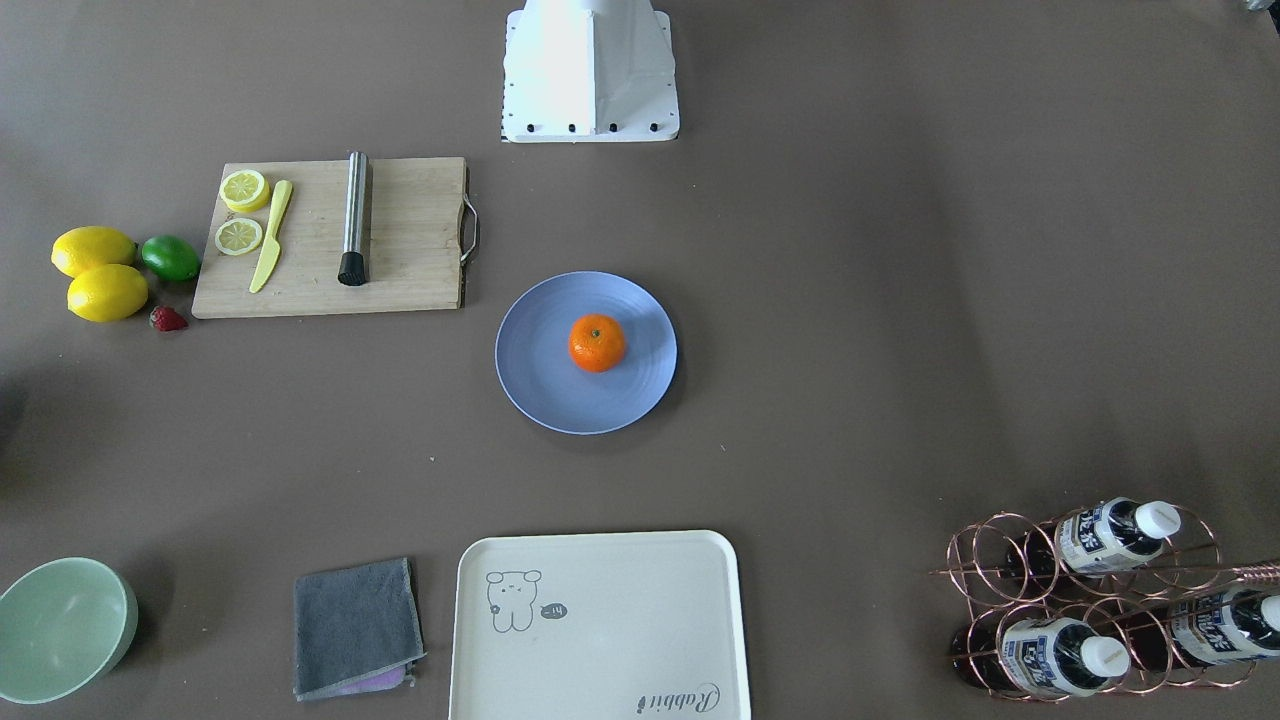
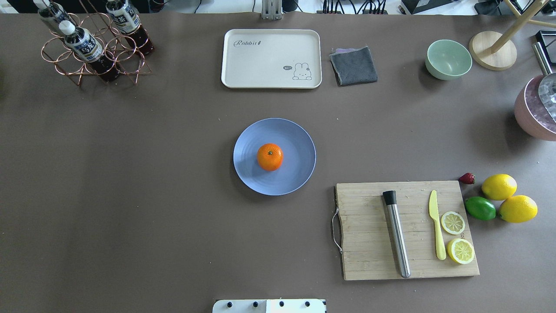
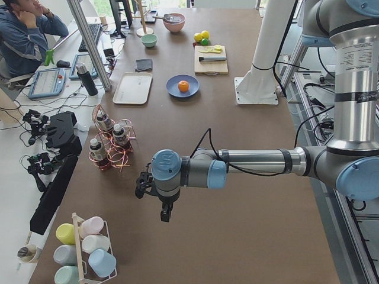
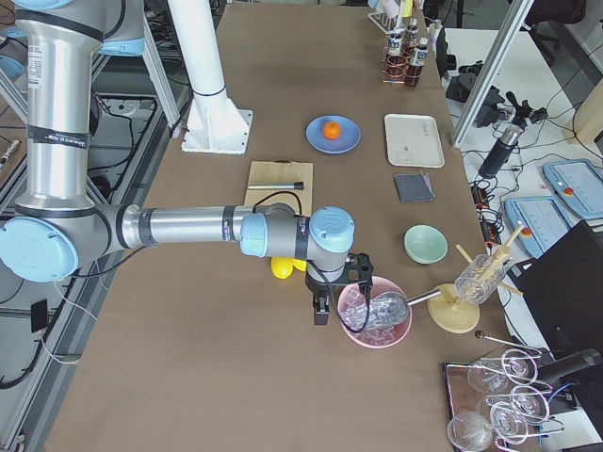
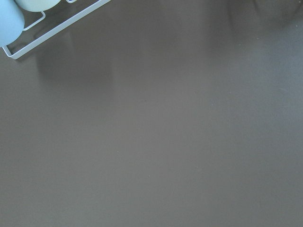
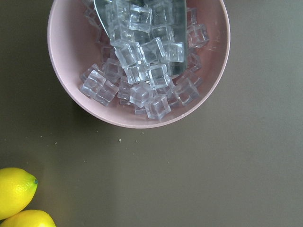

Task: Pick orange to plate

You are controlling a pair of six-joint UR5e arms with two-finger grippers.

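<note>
Orange on plate, mid-table; both arms out at the table's ends.
Near edge, right side: cutting board (image 2: 369, 234). In the table's (image 1: 900, 300) middle, the orange (image 1: 597, 343) sits stem dot up at about the centre of the blue plate (image 1: 540, 395), with nothing touching it. Far edge: cream tray (image 2: 271, 58). The left gripper (image 3: 166, 214) and right gripper (image 4: 320, 314) show only in the side views, small and dark, so I can't tell how far open either is, but both are empty. Left wrist view: bare table and a cut-off corner of a white mug rack (image 5: 57, 30). Right wrist view: pink ice bowl (image 6: 71, 94) and two lemons (image 6: 14, 191) cropped at the frame corner. The overhead view crops that bowl at its right side.
</note>
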